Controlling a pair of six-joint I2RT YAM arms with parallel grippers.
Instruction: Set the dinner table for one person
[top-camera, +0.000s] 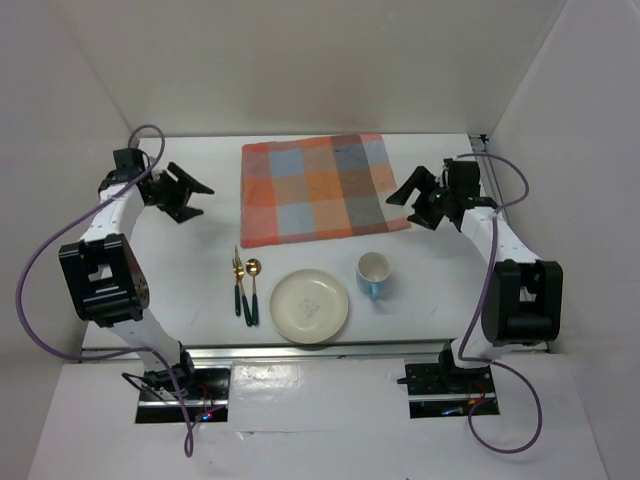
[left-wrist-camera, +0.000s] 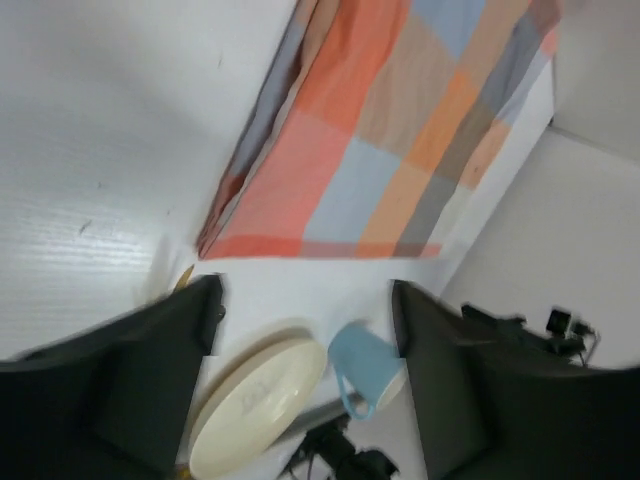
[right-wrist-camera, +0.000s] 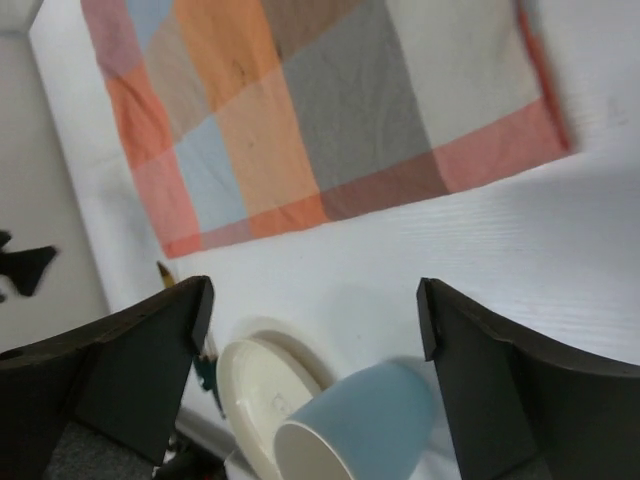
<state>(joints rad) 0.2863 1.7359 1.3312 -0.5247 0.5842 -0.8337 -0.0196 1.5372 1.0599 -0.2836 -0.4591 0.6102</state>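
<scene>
The dinner table (top-camera: 190, 270) is a plain white top. On it near the front lie a cream plate (top-camera: 310, 306), a blue mug (top-camera: 374, 275) to its right, and a gold fork (top-camera: 238, 283) and gold spoon (top-camera: 253, 290) to its left. An orange-and-blue-grey checked cloth (top-camera: 320, 190) lies flat behind them. My left gripper (top-camera: 200, 200) hovers open to the left of the cloth, holding nothing. On the cloth's right side my right gripper (top-camera: 405, 208) is open and empty too. The left wrist view shows the plate (left-wrist-camera: 260, 405) and mug (left-wrist-camera: 365, 365) between the wide-apart fingers.
White walls enclose the table on the left, back and right. A metal rail (top-camera: 320, 350) runs along the front edge, just below the plate. In the right wrist view the mug (right-wrist-camera: 360, 425) and plate (right-wrist-camera: 255, 385) sit below the cloth (right-wrist-camera: 300, 110).
</scene>
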